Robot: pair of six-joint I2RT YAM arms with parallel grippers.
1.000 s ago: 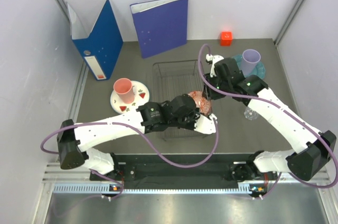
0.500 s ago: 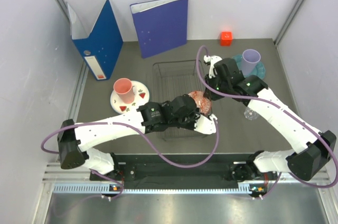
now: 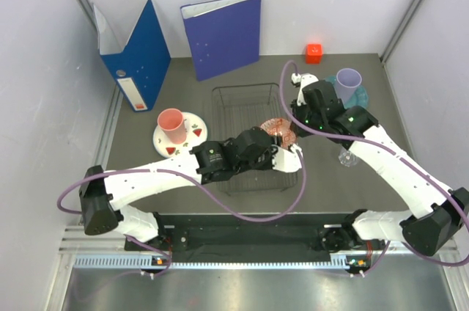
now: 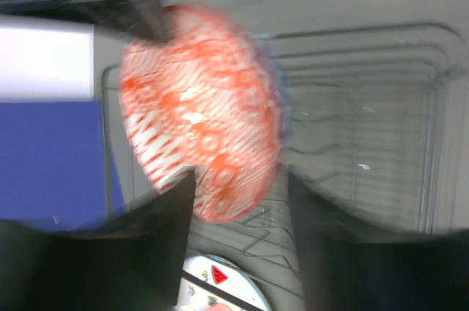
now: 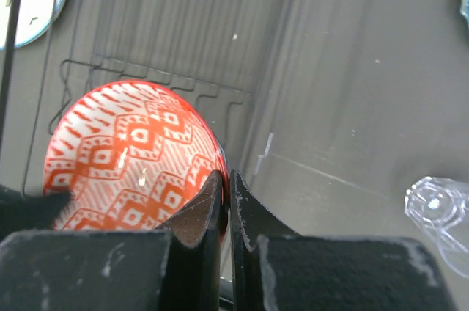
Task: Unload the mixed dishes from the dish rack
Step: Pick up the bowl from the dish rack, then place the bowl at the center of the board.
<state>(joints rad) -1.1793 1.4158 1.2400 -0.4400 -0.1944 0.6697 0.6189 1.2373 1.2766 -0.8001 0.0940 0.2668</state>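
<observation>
The small patterned bowl (image 3: 278,128), red and white inside, hangs tilted over the right side of the black wire dish rack (image 3: 244,115). My right gripper (image 3: 292,130) is shut on its rim; in the right wrist view the jaws (image 5: 229,177) pinch the edge of the bowl (image 5: 132,157). My left gripper (image 3: 286,155) is open just below the bowl (image 4: 201,105), its fingers (image 4: 157,230) apart over the rack wires (image 4: 366,127). A pink cup (image 3: 172,124) stands on the white plate (image 3: 192,133). A lavender cup (image 3: 349,81) rests on the teal plate (image 3: 360,96). The clear tumbler (image 3: 346,157) stands to the right.
Two blue binders (image 3: 135,54) (image 3: 223,36) stand along the back wall left of centre. A small red cube (image 3: 314,51) sits at the back right. Grey walls close the table on both sides. The tumbler (image 5: 440,208) is near the right arm.
My right gripper has shut on the bowl's rim and the left gripper has opened off it. The bowl has moved slightly toward the back, and the left gripper has moved with it.
</observation>
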